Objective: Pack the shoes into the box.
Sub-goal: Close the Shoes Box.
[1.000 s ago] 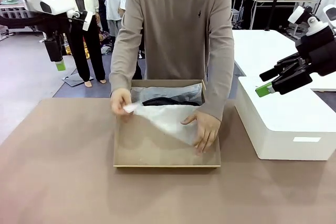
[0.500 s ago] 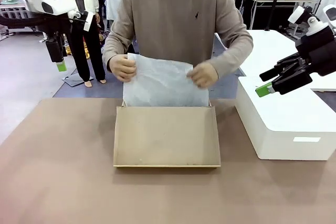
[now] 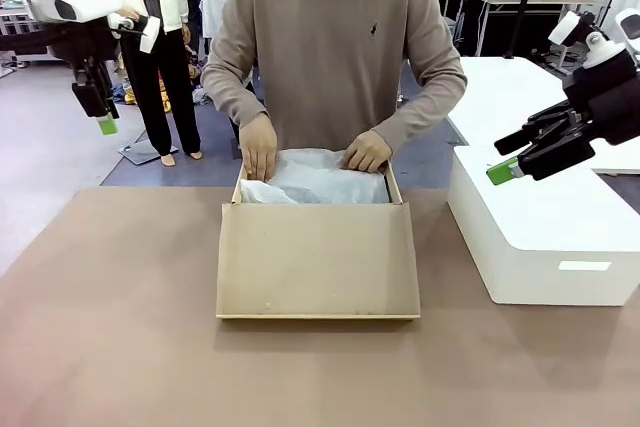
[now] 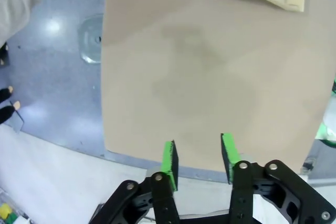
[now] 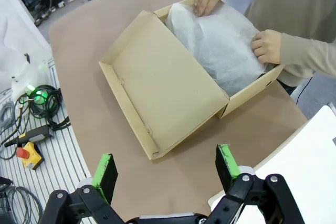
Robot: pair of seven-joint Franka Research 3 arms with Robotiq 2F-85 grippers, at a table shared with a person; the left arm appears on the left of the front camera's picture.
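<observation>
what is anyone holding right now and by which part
Neither gripper holds anything: the left gripper and right gripper hang empty, jaws apart. The person's hands press the tissue paper at its far side into the box.

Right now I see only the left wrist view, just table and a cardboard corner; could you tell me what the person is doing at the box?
Observer: The person's hands press the tissue down inside the box.
Operator: Is the lid shut?
Observer: No, the lid lies flat open toward the robot's side.
Operator: And the right arm?
Observer: The right gripper hovers by the white box, jaws open, apart from the cardboard one.
</observation>
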